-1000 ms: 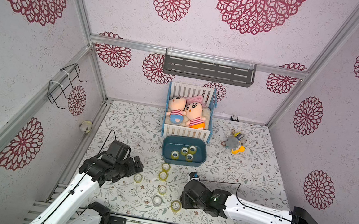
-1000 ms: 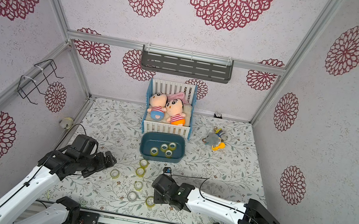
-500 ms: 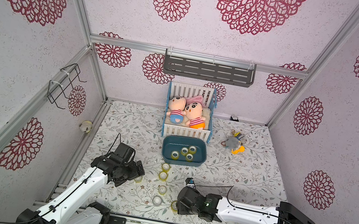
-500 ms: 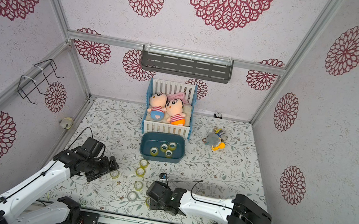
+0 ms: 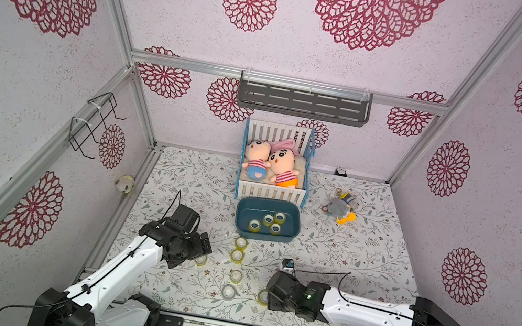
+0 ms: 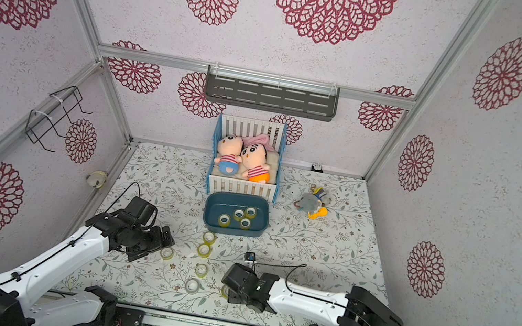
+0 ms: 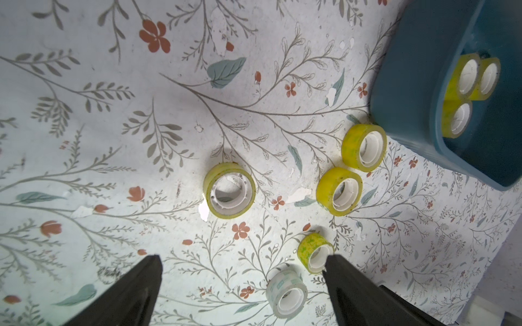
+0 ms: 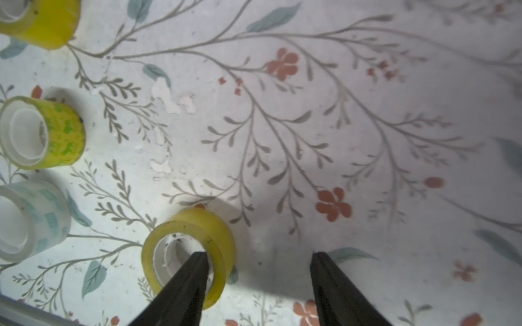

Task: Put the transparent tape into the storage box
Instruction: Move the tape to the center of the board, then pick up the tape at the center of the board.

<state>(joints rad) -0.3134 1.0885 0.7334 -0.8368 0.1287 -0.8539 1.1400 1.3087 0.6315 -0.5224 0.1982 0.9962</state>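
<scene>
Four glossy tape rolls [image 5: 267,219] lie in the rounded teal storage box [image 5: 289,230], six loose rolls [image 5: 236,275] at its six o'clock, left fingers [image 7: 132,293] wide and right fingers [image 8: 336,290] part open.

Left claw [image 7: 243,256] spread wide, right claw [image 8: 259,254] part open
</scene>
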